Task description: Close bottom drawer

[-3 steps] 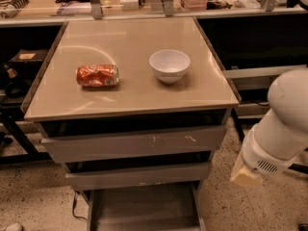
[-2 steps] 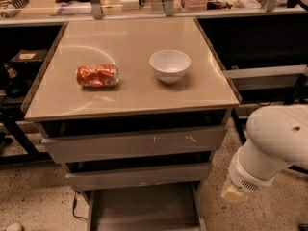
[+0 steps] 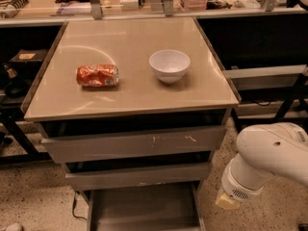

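Observation:
The bottom drawer (image 3: 144, 207) is pulled out at the foot of the grey cabinet. Its shallow grey tray shows and looks bare; its front runs off the lower edge of the view. The mid-width drawer (image 3: 138, 175) and the widest drawer (image 3: 134, 144), which has white scratch marks, stand slightly out above it. My white arm (image 3: 269, 158) comes in from the right. My gripper (image 3: 226, 201) points down just right of the bottom drawer's right side, and only its pale tip shows.
A crushed orange can (image 3: 97, 75) and a white bowl (image 3: 169, 65) sit on the beige cabinet top (image 3: 125, 93). Cluttered shelves run along the back. Dark racks stand at both sides. A cable lies on the speckled floor (image 3: 33, 201) at the left.
My arm has swung left and down, bringing the gripper end closer to the right side of the open bottom drawer. The drawers, can and bowl have not moved.

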